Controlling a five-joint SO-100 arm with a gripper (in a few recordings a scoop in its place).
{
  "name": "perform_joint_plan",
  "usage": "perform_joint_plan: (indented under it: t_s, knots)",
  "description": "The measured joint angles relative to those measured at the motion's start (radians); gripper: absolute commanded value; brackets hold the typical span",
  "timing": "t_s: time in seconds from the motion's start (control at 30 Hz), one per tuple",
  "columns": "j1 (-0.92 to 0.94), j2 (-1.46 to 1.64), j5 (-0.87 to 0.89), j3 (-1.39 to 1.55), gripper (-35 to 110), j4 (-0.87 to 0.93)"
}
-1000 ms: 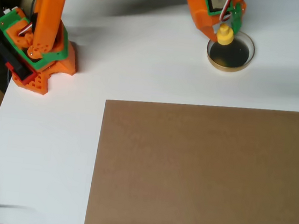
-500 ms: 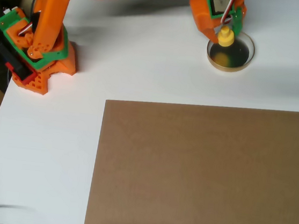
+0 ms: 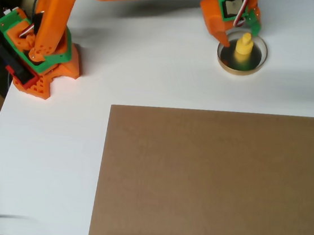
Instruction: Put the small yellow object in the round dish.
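Overhead view. A white table (image 3: 167,79) carries a large brown board (image 3: 209,180) across its lower right. An orange and green robot arm (image 3: 54,21) reaches from its base at left toward the top right. There, the round dish (image 3: 257,63) sits on the table, just below the gripper (image 3: 241,29). The small yellow object (image 3: 244,46) stands upright inside the dish, knob uppermost, just below the fingertips. The jaws appear parted and seem clear of it, though contact is hard to rule out.

likely a hobby lab or workshop: a printed orange-green arm (image 3: 49,20) on a white table (image 3: 150,77) with a brown board (image 3: 206,180).
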Motion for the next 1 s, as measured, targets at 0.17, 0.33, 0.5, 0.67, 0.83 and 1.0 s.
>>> perform_joint_plan:
  t_s: [0.17, 0.33, 0.5, 0.67, 0.83, 1.0]
  knots:
    - [0.023, 0.000, -0.038, 0.000, 24, 0.032]
    - [0.061, 0.069, -0.120, 0.028, 25, 0.066]
    - [0.101, 0.279, -0.198, 0.212, 26, 0.032]
    - [0.163, 0.517, -0.245, 0.486, 27, -0.032]
    - [0.244, 0.750, -0.272, 0.775, 27, -0.095]
    - [0.342, 0.933, -0.288, 0.954, 27, -0.138]
